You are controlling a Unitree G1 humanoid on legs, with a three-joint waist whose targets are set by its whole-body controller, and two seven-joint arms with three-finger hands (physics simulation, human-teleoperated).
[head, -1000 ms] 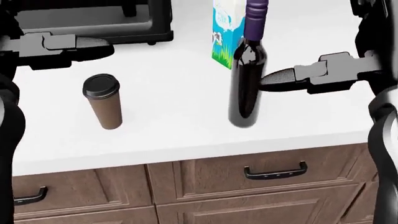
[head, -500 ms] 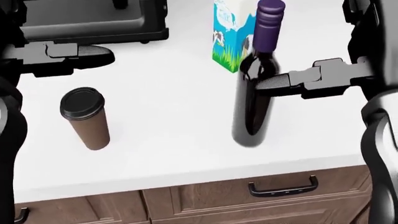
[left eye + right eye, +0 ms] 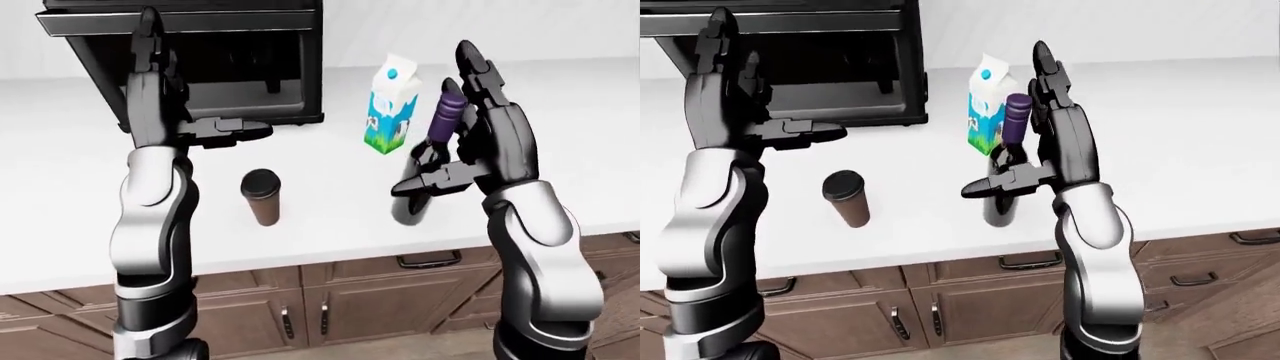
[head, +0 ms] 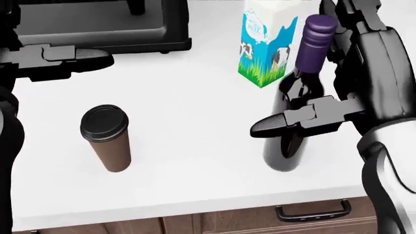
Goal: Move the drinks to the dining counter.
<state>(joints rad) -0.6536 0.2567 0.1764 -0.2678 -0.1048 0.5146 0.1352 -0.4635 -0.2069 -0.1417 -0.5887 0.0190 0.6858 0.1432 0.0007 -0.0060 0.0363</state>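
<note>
Left-eye view: your right hand (image 3: pixel 455 161) stands against the wine bottle (image 3: pixel 430 161) on the white worktop (image 3: pixel 330 225), fingers spread, not closed; bring them fully round the body before lifting.
Head view: bottle upright, long axis vertical, purple cap (image 4: pixel 317 31) uppermost (thumb crosses its dark body); milk carton (image 4: pixel 267 41) just beside it, coffee cup (image 4: pixel 107 137) well apart.
Right-eye view: your left hand (image 3: pixel 765 124) is released, hovering empty near the dark appliance (image 3: pixel 830 67).

wine bottle (image 4: pixel 300 117) upright | right hand (image 4: pixel 338 105) open beside | coffee cup (image 4: pixel 107 138) left
</note>
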